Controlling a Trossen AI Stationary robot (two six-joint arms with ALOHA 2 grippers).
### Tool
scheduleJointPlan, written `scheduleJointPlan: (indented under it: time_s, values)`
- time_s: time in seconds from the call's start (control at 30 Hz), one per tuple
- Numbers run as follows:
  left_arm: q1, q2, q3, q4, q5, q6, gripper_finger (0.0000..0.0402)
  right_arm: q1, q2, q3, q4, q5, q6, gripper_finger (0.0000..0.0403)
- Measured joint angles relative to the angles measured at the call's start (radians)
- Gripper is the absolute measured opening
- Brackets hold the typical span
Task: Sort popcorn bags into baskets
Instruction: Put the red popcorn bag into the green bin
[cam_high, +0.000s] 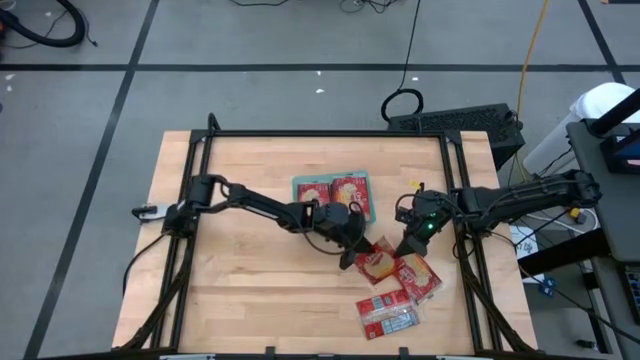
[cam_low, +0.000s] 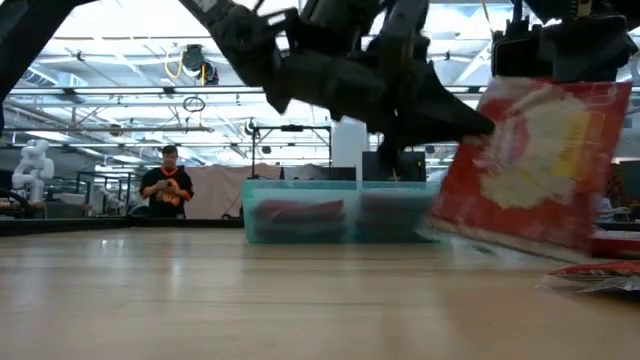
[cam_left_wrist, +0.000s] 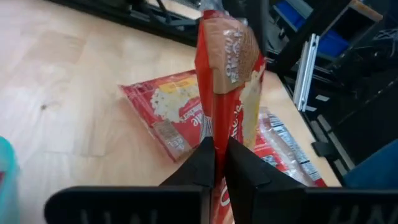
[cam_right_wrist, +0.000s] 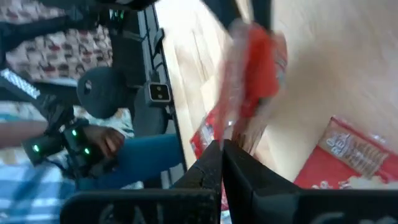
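**benchwatcher:** Going left to right over the wooden table (cam_high: 240, 290) from the top camera: the left arm reaches in from the left edge, and the left gripper (cam_left_wrist: 219, 163) sits near the middle, just below the teal tray (cam_high: 372, 200). From its wrist cam the jaws are pinched nearly together on the edge of a red popcorn bag (cam_left_wrist: 225, 74), which stands up on edge between them.

**servo_sam:** And the tray?

**benchwatcher:** Two red bags (cam_high: 330, 190) lie flat in it, side by side. In the low camera the tray (cam_low: 300, 190) is toward the back, with the gripped bag (cam_low: 535, 165) tilted up to its right.

**servo_sam:** Right side?

**benchwatcher:** The right gripper (cam_right_wrist: 222, 163) is just right of the left one, above the loose bags. Its jaws are closed tight, and the wrist cam shows a thin edge of a red bag (cam_right_wrist: 255, 74) caught between them. That's the same bag the left has. Below both grippers, a few more bags (cam_high: 395, 295) lie on the table toward the front right, overlapping. A person (cam_low: 165, 188) stands far back in the room.
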Motion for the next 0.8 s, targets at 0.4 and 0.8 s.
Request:
scheduleJointPlan:
  time_s: [0.4,0.8]
  values:
    - [0.0,-0.282,0.002,-0.529,-0.049,0.142,0.0015,-0.007,0.053,0.25,-0.218,0.171,0.07,0.0025]
    - [0.051,-0.535,0.002,-0.941,-0.05,0.195,0.0012,-0.035,0.408,0.689,-0.281,0.295,-0.093,0.0153]
